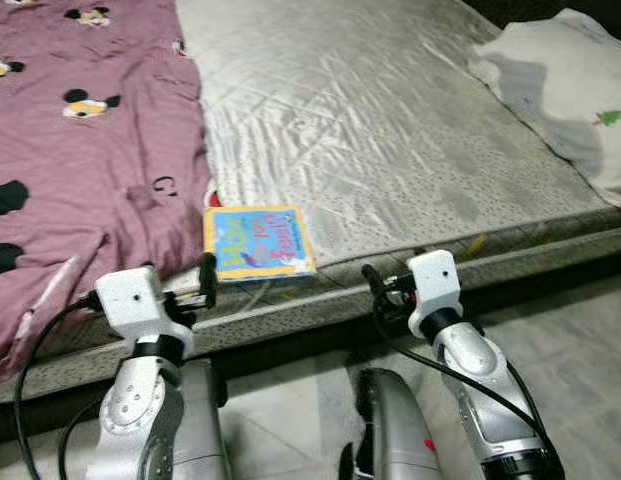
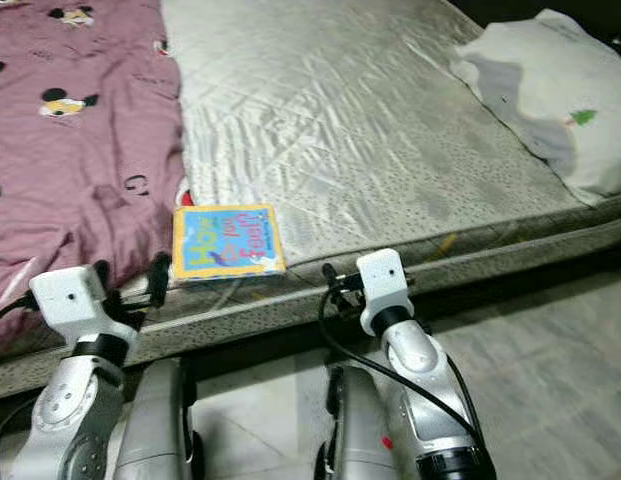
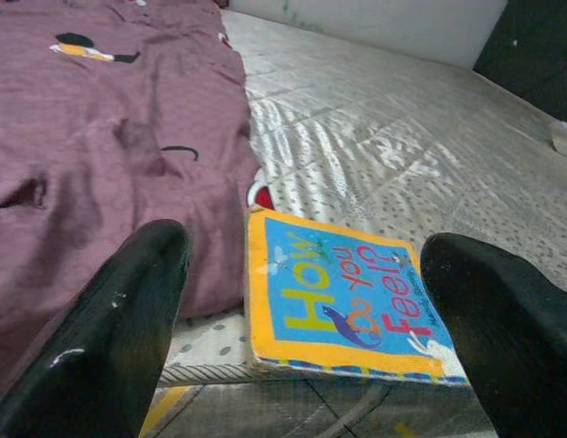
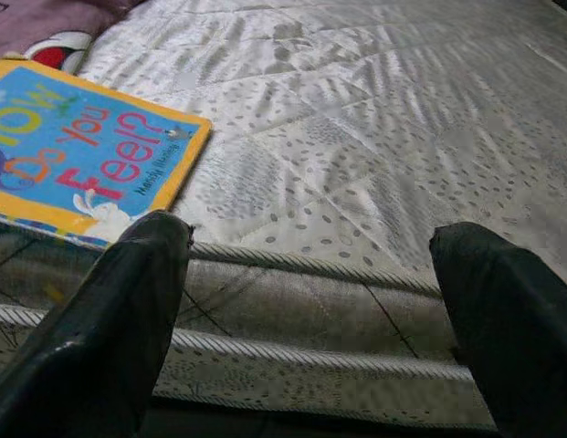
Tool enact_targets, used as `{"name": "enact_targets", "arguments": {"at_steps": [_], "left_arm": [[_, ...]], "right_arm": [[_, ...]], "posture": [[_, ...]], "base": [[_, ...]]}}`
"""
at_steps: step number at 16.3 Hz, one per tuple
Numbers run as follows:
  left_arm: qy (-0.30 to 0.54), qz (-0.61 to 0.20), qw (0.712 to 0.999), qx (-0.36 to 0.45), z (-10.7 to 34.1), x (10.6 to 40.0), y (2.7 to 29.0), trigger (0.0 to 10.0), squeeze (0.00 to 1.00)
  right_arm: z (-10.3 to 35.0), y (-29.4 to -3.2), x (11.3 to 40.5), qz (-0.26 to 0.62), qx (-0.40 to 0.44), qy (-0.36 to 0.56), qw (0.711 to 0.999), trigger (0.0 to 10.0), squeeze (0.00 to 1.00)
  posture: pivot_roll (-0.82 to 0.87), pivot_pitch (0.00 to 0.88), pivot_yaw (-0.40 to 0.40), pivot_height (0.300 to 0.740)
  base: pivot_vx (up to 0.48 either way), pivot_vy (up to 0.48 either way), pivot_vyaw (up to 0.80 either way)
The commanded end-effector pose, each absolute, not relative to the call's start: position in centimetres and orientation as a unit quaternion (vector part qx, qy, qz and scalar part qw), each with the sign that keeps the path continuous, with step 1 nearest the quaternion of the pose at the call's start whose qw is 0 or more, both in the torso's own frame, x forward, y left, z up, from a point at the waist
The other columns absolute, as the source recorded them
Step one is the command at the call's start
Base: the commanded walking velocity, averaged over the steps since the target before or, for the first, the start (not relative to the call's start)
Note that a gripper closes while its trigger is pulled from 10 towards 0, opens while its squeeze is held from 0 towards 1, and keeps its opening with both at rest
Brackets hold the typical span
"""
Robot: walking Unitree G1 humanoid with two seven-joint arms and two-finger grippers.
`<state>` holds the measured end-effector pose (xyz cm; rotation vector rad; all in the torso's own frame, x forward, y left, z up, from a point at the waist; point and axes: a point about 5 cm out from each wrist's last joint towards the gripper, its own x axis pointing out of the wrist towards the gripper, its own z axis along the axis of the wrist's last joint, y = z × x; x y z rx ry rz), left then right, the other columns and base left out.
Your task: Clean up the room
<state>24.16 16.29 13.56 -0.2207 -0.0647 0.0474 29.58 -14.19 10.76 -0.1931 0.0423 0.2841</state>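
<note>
Quilted grey fabric covers the bare mattress (image 1: 390, 130), where a blue-and-yellow picture book (image 1: 258, 243) lies flat at the near edge, just beside a mauve cartoon-print blanket (image 1: 80, 150); a white pillow (image 1: 575, 90) sits well apart at the far corner. From the head, the left gripper (image 1: 205, 285) hangs just short of the book, the right gripper (image 1: 375, 285) further along the mattress edge. The left wrist view frames the book (image 3: 342, 306) between spread fingers (image 3: 110, 338) holding nothing, blanket alongside. The right wrist view shows its fingers (image 4: 110, 328) likewise parted and empty, facing the mattress's piped side, the book (image 4: 82, 155) off to one side.
</note>
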Motion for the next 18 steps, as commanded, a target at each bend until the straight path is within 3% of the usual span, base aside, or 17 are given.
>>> {"name": "enact_targets", "arguments": {"at_steps": [1, 5, 12, 18], "left_arm": [[-0.033, 0.028, 0.993, -0.11, 13.61, 24.02, 16.43, 10.0, 0.0], [-0.031, 0.025, 0.992, -0.117, 13.58, 24.12, 16.27, 10.0, 0.0], [-0.043, 0.004, 0.992, -0.117, 13.95, 24.1, 15.91, 10.0, 0.0], [-0.046, -0.007, 0.992, -0.12, 14.03, 24.08, 15.64, 10.0, 0.0]], "right_arm": [[10.8, -13.84, 29.58, 0.15, -0.101, 0.018, 0.983, 10.0, 0.0], [10.67, -13.95, 29.54, 0.147, -0.096, 0.022, 0.984, 10.0, 0.0], [10.77, -13.87, 29.49, 0.153, -0.099, 0.017, 0.983, 10.0, 0.0], [10.75, -13.84, 29.52, 0.154, -0.101, 0.017, 0.983, 10.0, 0.0]], "posture": [[-0.01, 0.191, -0.063, 0.553], [-0.01, 0.194, -0.062, 0.553], [-0.01, 0.197, -0.062, 0.553], [-0.02, 0.198, -0.065, 0.553]], "base": [[0.0, 0.0, 0.44], [0.0, 0.233, 0.0], [0.0, 0.0, 0.0], [0.342, 0.0, 0.0]]}}
